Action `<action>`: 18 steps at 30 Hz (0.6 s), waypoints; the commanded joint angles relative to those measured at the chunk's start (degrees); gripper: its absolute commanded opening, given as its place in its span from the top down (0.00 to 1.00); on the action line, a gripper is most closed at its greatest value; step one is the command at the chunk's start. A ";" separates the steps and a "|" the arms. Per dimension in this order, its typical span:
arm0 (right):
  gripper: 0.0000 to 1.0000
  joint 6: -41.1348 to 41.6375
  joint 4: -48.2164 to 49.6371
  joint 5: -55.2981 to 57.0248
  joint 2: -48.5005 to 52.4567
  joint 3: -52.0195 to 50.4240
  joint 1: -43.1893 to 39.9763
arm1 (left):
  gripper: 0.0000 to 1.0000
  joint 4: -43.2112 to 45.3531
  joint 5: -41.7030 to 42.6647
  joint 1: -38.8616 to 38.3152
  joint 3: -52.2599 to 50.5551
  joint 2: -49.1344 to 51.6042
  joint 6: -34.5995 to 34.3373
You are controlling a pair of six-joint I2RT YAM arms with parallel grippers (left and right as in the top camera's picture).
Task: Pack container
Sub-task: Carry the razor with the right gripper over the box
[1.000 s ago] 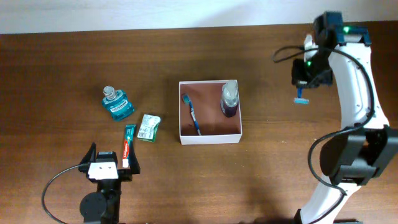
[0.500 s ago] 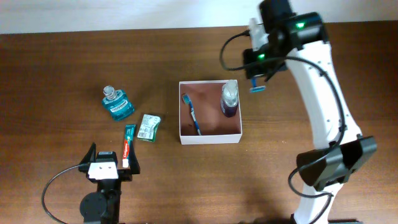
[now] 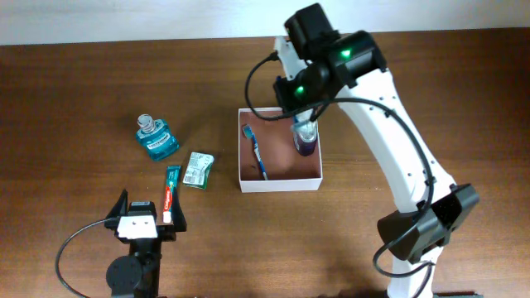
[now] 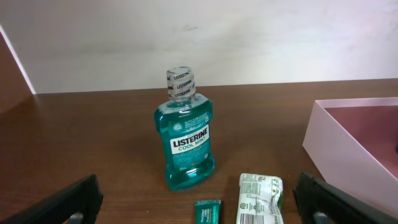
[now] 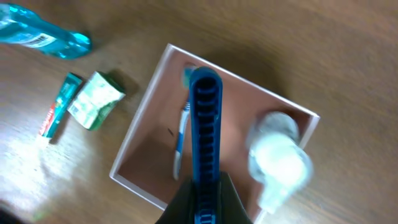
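Two arms: the right one arches in from 5 o'clock and holds the right gripper (image 5: pixel 206 202) over the container (image 3: pixel 281 184), fingers clamped on one blue ribbed bar (image 5: pixel 204 118). The left gripper (image 3: pixel 150 207) sits at 7 o'clock, fingers spread apart. Mid-table, the container is square, white-walled and reddish-brown inside, holding one toothbrush (image 3: pixel 255 151) and one clear bottle (image 3: pixel 305 136). Toward its 9 o'clock are one mouthwash bottle (image 3: pixel 156 139), one green packet (image 3: pixel 198 169) and one toothpaste tube (image 3: pixel 171 192).

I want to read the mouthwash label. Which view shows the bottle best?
Left wrist: the mouthwash bottle stands upright and close, its Listerine label legible. Overhead shows it small, from above. Right wrist catches only a blurred part at the frame's top-left corner.
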 commanded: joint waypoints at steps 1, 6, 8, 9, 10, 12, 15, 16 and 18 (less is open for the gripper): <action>0.96 2.29 1.79 -0.55 0.22 -2.27 2.78 | 0.01 -0.39 0.00 -0.24 -0.11 -0.42 0.92; 0.96 2.43 5.22 -0.52 1.75 -5.53 4.50 | 0.01 -0.39 0.00 -0.24 -0.11 -0.42 0.92; 0.96 2.43 5.86 -0.55 2.78 -6.25 4.50 | 0.01 -0.39 0.00 -0.24 -0.11 -0.42 0.92; 0.96 2.47 6.25 -0.55 3.06 -6.62 4.50 | 0.01 -0.39 0.00 -0.24 -0.11 -0.42 0.92; 0.96 2.51 6.78 -0.57 3.56 -7.06 4.50 | 0.01 -0.39 0.00 -0.24 -0.11 -0.42 0.92; 0.96 2.86 7.85 -0.55 4.02 -8.04 4.50 | 0.01 -0.39 0.00 -0.24 -0.11 -0.42 0.92; 0.96 2.89 9.16 -1.29 4.52 -9.66 4.52 | 0.01 -0.39 0.00 -0.24 -0.11 -0.42 0.92; 0.96 2.89 9.55 -2.05 4.66 -10.27 4.52 | 0.01 -0.39 0.00 -0.24 -0.11 -0.42 0.92; 0.96 2.86 10.54 -3.41 4.94 -11.67 4.52 | 0.01 -0.39 0.00 -0.24 -0.11 -0.42 0.92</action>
